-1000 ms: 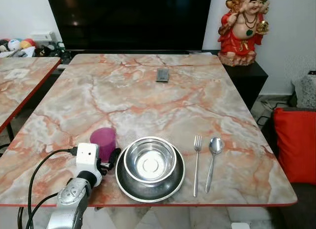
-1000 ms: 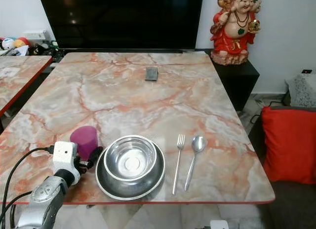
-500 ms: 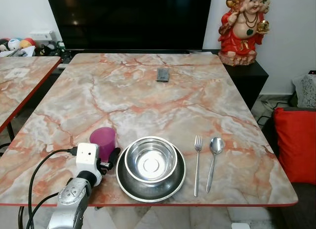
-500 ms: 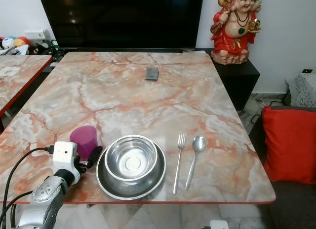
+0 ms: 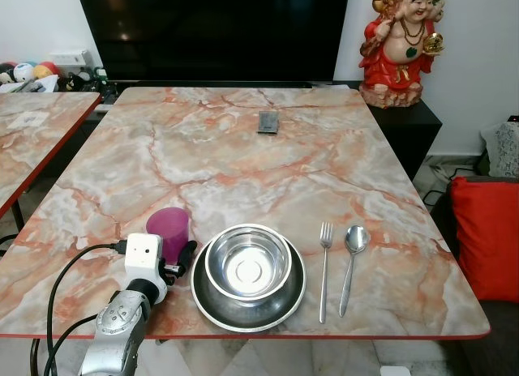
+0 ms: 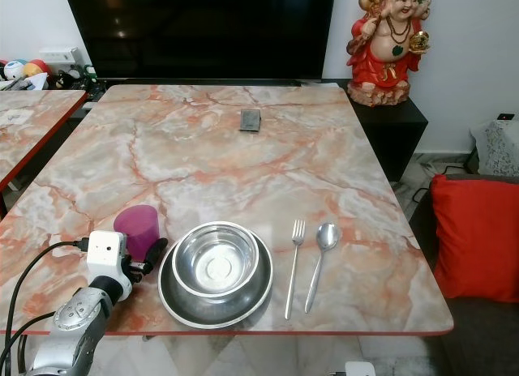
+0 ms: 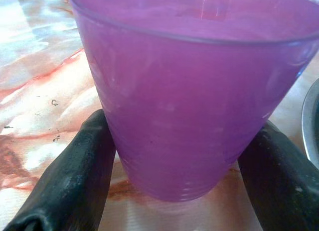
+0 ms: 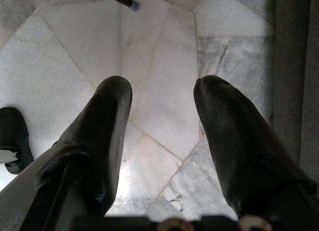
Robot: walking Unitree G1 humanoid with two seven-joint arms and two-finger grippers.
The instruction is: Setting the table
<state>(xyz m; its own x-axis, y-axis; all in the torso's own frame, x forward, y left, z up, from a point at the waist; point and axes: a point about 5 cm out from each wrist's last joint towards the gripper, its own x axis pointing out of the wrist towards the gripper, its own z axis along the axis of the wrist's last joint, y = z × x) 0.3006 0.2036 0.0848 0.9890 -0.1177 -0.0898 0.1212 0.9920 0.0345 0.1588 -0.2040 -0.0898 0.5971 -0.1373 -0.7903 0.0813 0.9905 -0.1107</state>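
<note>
The left hand point(image 7: 174, 191) grips the translucent purple plastic cup point(image 7: 192, 86) — upright between its fingers, on the marble worktop point(image 5: 243, 157).

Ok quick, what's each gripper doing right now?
Left gripper: fingers against both sides of the purple cup on the table.
Right gripper: open, empty, above the floor.

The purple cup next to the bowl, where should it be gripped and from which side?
Grip the purple cup low on its side wall, coming from the near table edge, as the left end effector does now. The cup stands upright and tapers toward its base, so fingers either side fit there. The plate crowds its right, and the open rim gives no top hold.
</note>
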